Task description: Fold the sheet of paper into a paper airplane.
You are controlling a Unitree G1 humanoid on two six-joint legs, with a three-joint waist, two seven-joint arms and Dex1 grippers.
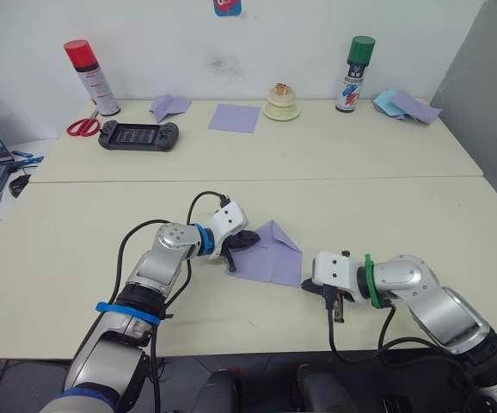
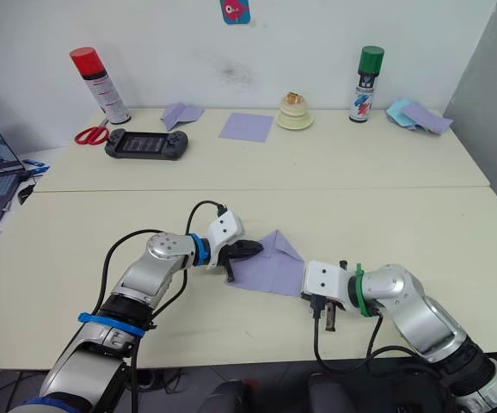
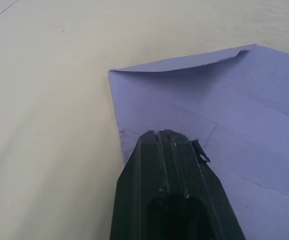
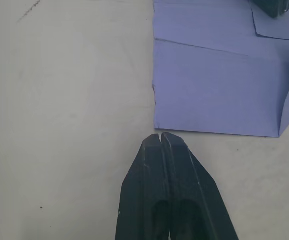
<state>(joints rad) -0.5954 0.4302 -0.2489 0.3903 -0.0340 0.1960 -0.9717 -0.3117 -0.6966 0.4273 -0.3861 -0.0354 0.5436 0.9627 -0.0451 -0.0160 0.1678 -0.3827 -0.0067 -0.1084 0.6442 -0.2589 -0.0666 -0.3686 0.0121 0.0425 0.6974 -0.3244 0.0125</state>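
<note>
Two grippers flank the sheet [image 1: 270,256], which lies flat on the table [image 1: 386,215] with its far corners already folded in to a point, so it is partway between a plain sheet and a plane. The left gripper [image 1: 245,242] sits over the sheet's left side with its fingers [image 3: 167,150] pressed together, tips on the paper and nothing between them; it appears to be pinning or rubbing down a crease rather than holding anything. The right gripper [image 4: 161,137] is also clenched and empty, its tips on bare table just beside the sheet's near right edge, not touching the paper.

By my reading, the nose folds are made and the step in hand is flattening them, with the centre fold and the wings still to come. The next move likely calls for the right gripper to open, slip a finger under the sheet's edge and lift that half, while the left keeps the sheet from sliding; thin paper lying flush on a smooth top will be hard to get under.

Behind the sheet, well apart, are a plain lavender square [image 1: 234,118], a small folded wedge [image 1: 168,107], two spray cans [image 1: 93,77] [image 1: 355,73] and a game controller [image 1: 138,135].
</note>
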